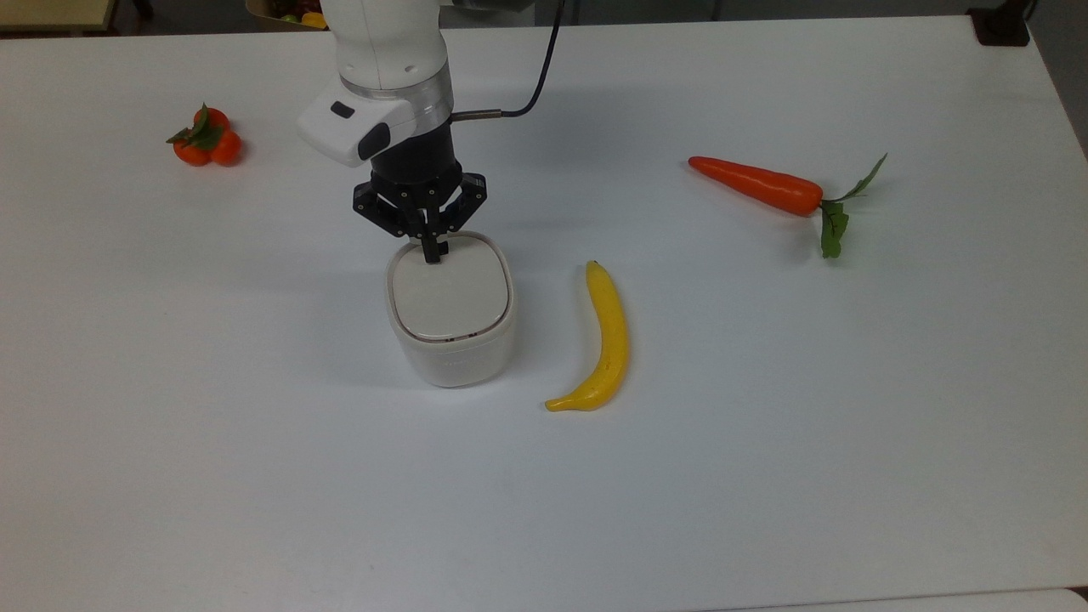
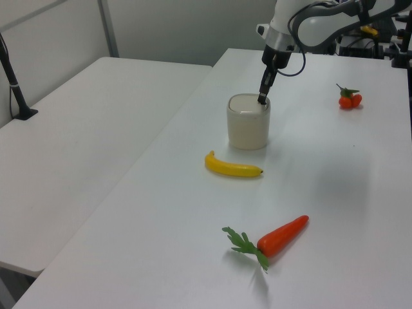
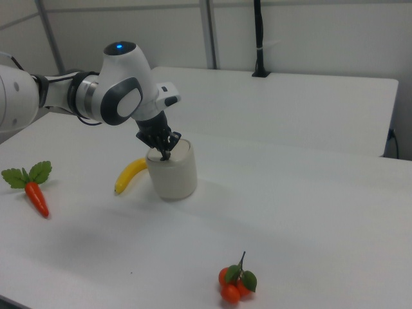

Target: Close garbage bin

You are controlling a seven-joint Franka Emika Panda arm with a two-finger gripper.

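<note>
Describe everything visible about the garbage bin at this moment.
The garbage bin is a small cream-white tub, plastic by its look, with a rounded-square body. Its flat lid lies level, closed on the rim. It stands upright on the white table, apart from the banana. The gripper, fingers shut, presses the lid's far edge.

Bright, even overhead light, soft faint shadows on the white table, slightly grainy.

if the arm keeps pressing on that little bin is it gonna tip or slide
Probably not tip: the garbage bin looks squat with a broad base, and the gripper presses near the lid's rear edge, mostly downward. It may slide, since it looks like light plastic on a smooth white table. A sideways push would likely shift it toward the banana.
</note>
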